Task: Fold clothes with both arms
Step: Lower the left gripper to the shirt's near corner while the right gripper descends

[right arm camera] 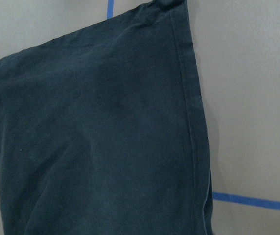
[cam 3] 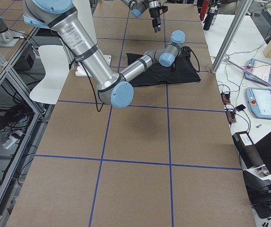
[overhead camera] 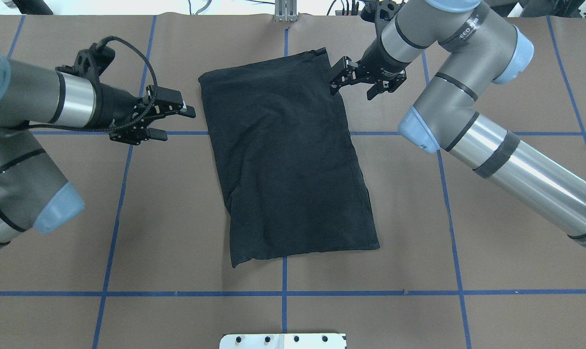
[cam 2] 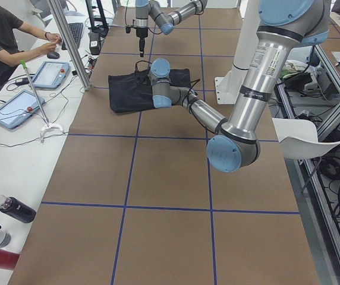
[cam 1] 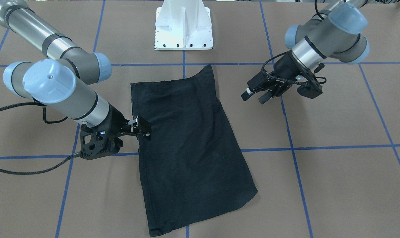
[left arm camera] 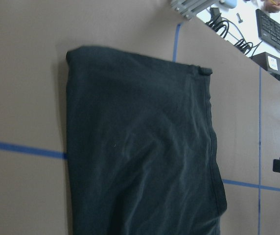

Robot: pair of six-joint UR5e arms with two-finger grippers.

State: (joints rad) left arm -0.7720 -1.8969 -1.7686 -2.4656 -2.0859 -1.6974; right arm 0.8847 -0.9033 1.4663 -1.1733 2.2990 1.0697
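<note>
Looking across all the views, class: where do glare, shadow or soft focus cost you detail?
Front-facing: glare streaks the tube of the right arm, and the right hand merges with the black shirt. Overhead: the strip beyond the table is blown out white. Right wrist: the shirt looks soft and washed bluish. Left wrist: creases read best. Side views: shirt small, featureless.
</note>
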